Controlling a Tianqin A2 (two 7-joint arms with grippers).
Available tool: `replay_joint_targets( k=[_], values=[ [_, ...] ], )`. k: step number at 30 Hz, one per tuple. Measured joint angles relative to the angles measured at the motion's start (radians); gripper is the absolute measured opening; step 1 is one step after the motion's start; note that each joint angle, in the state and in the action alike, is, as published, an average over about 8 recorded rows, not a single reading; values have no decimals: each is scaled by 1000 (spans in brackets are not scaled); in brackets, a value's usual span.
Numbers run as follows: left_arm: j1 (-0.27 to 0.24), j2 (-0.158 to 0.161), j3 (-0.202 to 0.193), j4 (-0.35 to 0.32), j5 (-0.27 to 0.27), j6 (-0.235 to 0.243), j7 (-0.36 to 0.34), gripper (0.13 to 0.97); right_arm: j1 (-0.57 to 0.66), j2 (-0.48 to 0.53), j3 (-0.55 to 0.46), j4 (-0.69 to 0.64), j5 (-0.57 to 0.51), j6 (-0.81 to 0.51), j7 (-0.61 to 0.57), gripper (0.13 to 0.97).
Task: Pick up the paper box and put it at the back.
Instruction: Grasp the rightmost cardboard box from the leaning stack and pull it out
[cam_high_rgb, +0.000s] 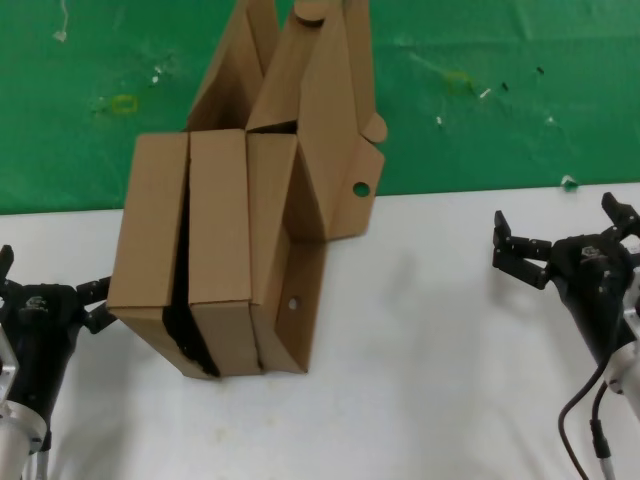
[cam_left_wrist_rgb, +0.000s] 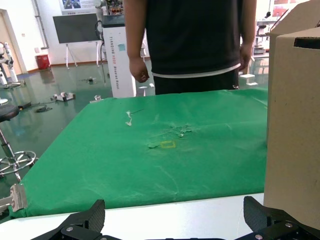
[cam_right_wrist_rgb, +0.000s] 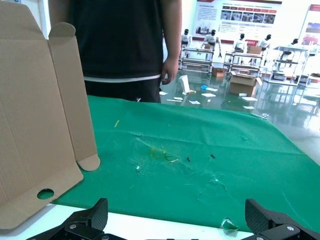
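Paper box (cam_high_rgb: 325, 140), lid up, stands straddling the green back (cam_high_rgb: 500, 130) edge, touching two paired boxes (cam_high_rgb: 195, 260). Left end effector (cam_high_rgb: 50, 300) and right end effector (cam_high_rgb: 560, 250): both wide, empty. Risk: the loose lid flexes under a grasp; neighbours may topple.

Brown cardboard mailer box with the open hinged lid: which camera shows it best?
Head view: the brown cardboard mailer box shows whole, lid raised. Right wrist view shows only its lid and holed flap; left wrist view, hardly any of it.
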Motion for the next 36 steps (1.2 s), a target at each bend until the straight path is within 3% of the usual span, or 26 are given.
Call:
replay_joint_targets(
  k=[19, 30, 36],
  values=[
    [-1, 4, -4, 0, 1, 4, 3, 966, 0, 0, 0, 0, 0, 0, 0, 966],
    [-13, 69, -77, -22, -8, 75, 59, 966, 0, 0, 0, 0, 0, 0, 0, 966],
    [-45, 103, -123, 20, -15, 105, 107, 966, 0, 0, 0, 0, 0, 0, 0, 966]
  ],
)
